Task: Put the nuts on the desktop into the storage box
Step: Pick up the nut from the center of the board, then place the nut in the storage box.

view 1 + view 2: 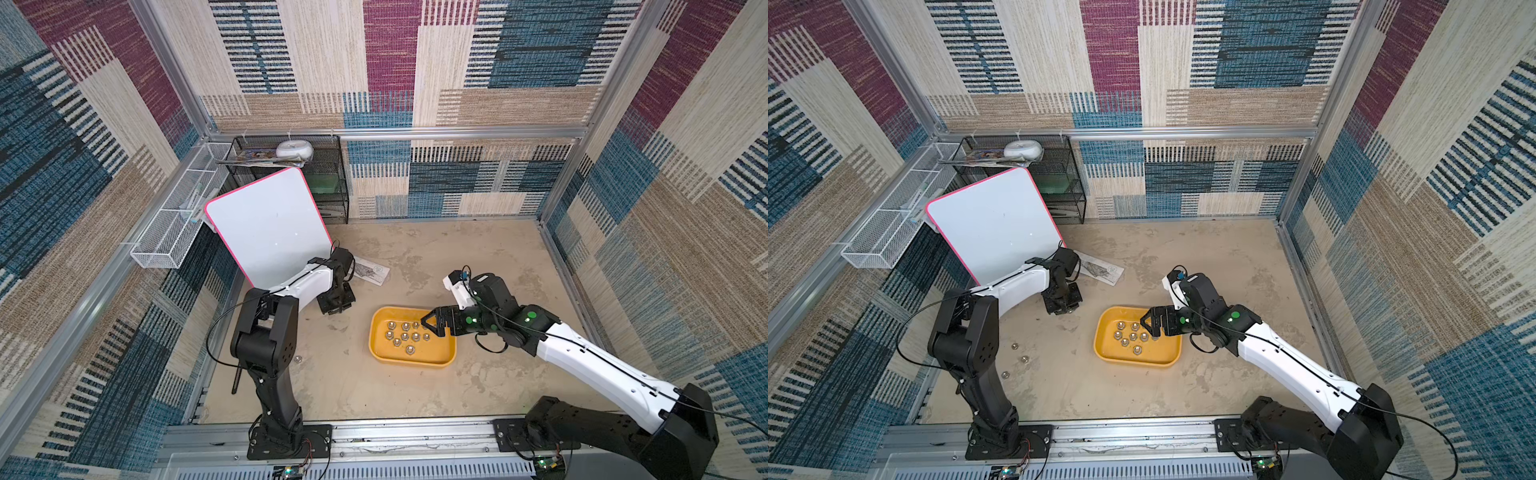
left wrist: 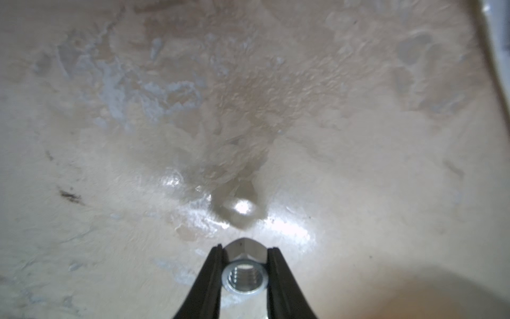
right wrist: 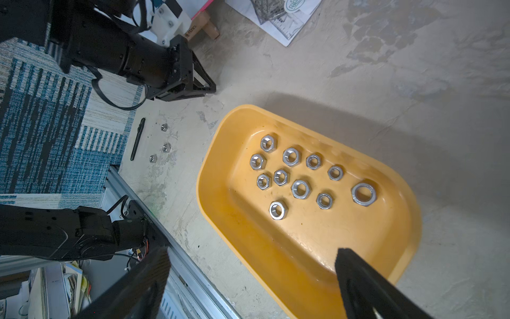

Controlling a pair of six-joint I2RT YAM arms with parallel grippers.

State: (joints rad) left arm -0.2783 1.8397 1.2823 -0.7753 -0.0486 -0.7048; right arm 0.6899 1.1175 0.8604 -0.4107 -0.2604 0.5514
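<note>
Left wrist camera first: the left gripper [image 2: 245,248] is clenched on a single hex nut [image 2: 244,273]. One black finger presses against each side, the threaded hole faces the lens, and the mottled beige desktop [image 2: 358,165] is blurred beyond it. Whether the nut has cleared the surface, I can't tell.

Up to both top views now. That gripper [image 1: 336,306] points down at the desktop outside the mustard-yellow storage box [image 1: 376,345]. It sits off the box's far corner on the robot's left, near the box but apart from it.

Over to the right gripper [image 3: 252,250]: jaws spread wide, nothing between them. In both top views it hovers above the box's right-hand end.

Inside the box, the right wrist camera counts eleven nuts [image 3: 291,156]. They lie flat on the yellow floor in a loose cluster, none stacked.

And on the desktop, three loose nuts [image 3: 166,147] wait in a small triangle, well apart from the box on the robot's left of it.
</note>
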